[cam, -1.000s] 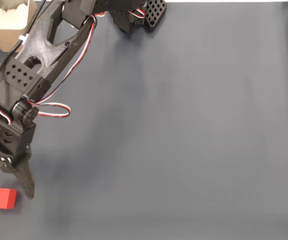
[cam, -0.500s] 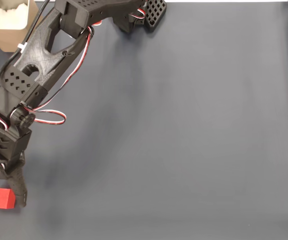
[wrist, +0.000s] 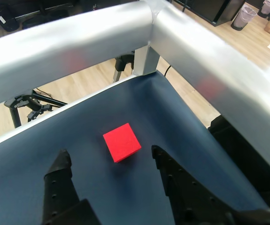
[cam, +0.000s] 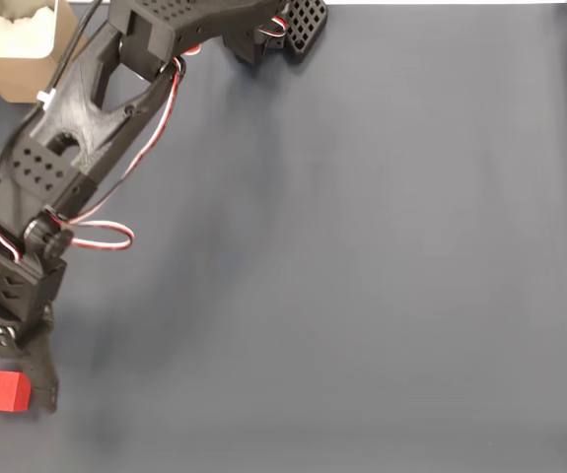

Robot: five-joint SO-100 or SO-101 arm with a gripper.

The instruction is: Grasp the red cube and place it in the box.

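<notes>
Flanking a matte red cube [wrist: 121, 142]: spread black gripper [wrist: 110, 158].

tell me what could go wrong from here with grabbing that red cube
1. The red cube sits turned at an angle ahead of the open gripper, so closing fingers may meet corners and twist it away.
2. It lies near the mat's corner by the metal rail; a nudge could push it off.
3. The box is far across the mat.
</notes>
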